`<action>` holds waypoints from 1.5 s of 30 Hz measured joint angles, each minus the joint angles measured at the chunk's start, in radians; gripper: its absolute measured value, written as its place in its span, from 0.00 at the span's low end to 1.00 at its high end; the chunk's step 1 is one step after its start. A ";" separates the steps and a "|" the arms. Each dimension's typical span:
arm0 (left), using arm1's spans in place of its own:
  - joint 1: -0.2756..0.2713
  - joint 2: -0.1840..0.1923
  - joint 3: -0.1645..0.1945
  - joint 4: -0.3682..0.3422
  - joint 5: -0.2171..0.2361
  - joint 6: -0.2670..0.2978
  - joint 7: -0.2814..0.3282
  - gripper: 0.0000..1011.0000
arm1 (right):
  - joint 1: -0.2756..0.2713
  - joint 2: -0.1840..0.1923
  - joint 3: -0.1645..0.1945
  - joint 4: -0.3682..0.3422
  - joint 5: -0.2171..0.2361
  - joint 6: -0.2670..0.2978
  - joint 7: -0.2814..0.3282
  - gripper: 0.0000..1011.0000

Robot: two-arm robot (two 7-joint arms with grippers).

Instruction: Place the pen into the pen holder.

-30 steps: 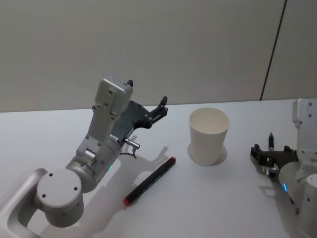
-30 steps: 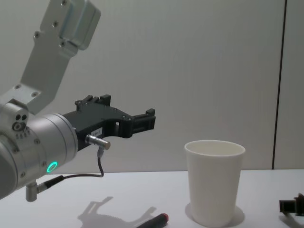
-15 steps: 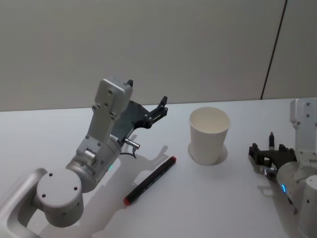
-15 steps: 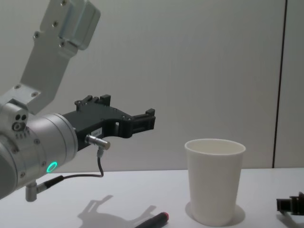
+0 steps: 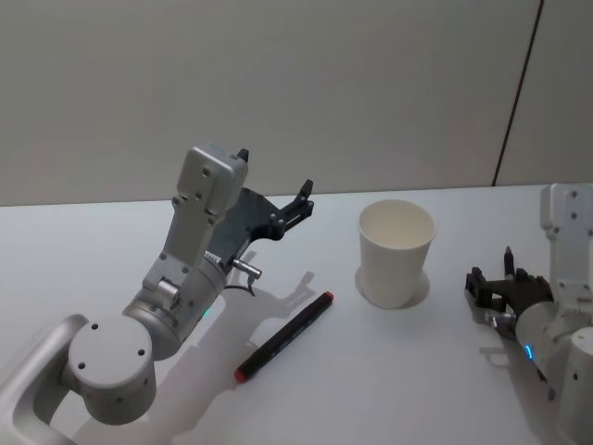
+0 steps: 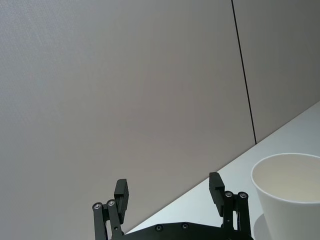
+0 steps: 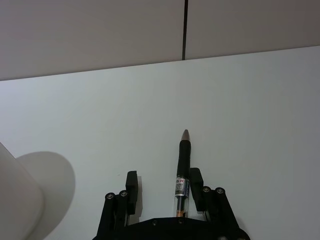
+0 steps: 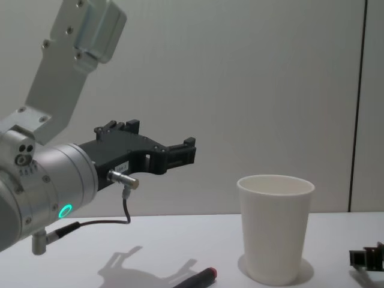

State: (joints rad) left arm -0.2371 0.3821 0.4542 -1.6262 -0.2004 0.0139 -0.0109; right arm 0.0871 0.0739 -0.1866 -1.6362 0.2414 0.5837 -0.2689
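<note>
The pen holder (image 5: 397, 255) is a white paper cup standing upright on the white table (image 5: 371, 389); it also shows in the chest view (image 8: 276, 231). A pen (image 7: 183, 160) with a black grip and clear barrel lies between the fingers of my right gripper (image 7: 163, 180), close to one finger. That gripper is open and low over the table, right of the cup (image 5: 507, 278). My left gripper (image 5: 274, 174) is open and empty, raised in the air left of the cup (image 6: 169, 185).
A black marker (image 5: 283, 336) with a red end lies slanted on the table, front left of the cup and below the left arm. The table's far edge meets a plain wall with a dark vertical seam (image 5: 519, 102).
The cup, marker and wall seam have slid slightly to the right in the head and chest views. Both arms keep nearly the same place, and the right gripper stands a little nearer the cup.
</note>
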 joint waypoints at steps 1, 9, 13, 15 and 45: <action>0.000 0.000 0.000 0.000 0.000 0.000 0.000 0.99 | 0.000 0.000 0.000 0.000 0.000 0.000 0.000 0.64; 0.000 0.000 0.000 0.000 0.000 0.000 0.000 0.99 | 0.000 0.000 0.000 -0.001 -0.001 -0.001 0.002 0.41; 0.000 0.000 0.000 0.000 0.000 0.000 0.000 0.99 | 0.000 0.000 0.000 -0.001 -0.001 -0.002 0.003 0.29; 0.000 0.000 0.000 0.000 0.000 0.000 0.000 0.99 | 0.000 0.000 -0.001 -0.001 -0.001 -0.002 0.003 0.23; 0.000 0.000 0.000 0.000 0.000 0.000 0.000 0.99 | -0.009 0.011 -0.016 -0.022 -0.054 -0.040 0.101 0.12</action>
State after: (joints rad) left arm -0.2371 0.3821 0.4542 -1.6262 -0.2004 0.0139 -0.0109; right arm 0.0782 0.0851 -0.2023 -1.6587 0.1877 0.5434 -0.1680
